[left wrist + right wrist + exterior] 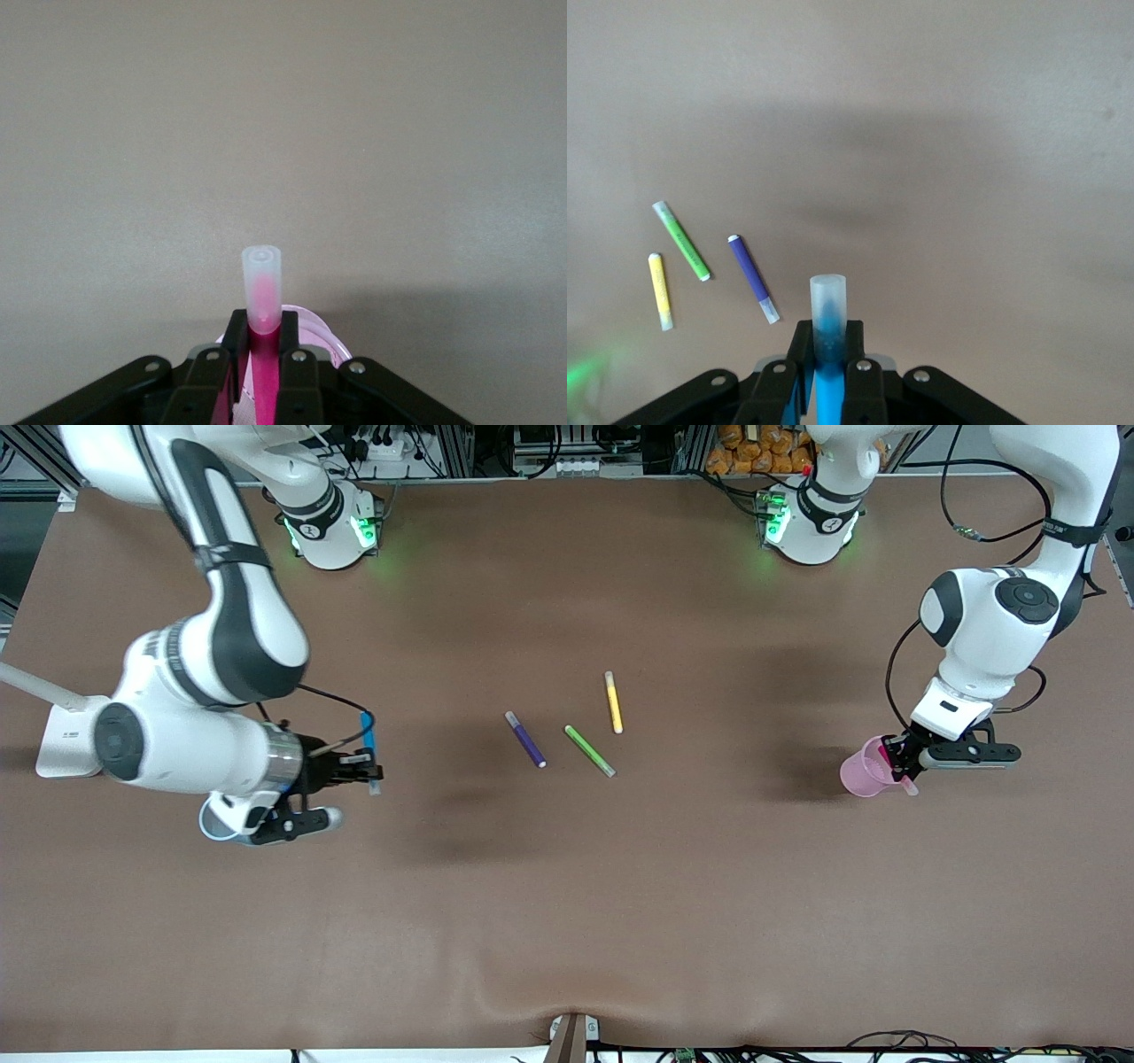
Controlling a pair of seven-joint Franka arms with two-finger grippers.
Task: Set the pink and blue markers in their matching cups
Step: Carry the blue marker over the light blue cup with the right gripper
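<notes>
- risk: pink cup (864, 769), toward the left arm's end of the surface (567, 921), could tip if the tilted pink marker (263, 292) catches its rim.
- risk: blue cup (215, 821) is mostly hidden under the right arm, so the drop may miss.
- left end effector (895, 766): clamped on the pink marker, over the pink cup.
- right end effector (361, 763): clamped on the blue marker (827, 312), just beside the blue cup.

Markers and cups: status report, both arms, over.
Left pincer shut on pink marker, over pink cup. Right pincer shut on blue marker, beside blue cup. Purple, green and yellow markers mid-table, not in the way.
</notes>
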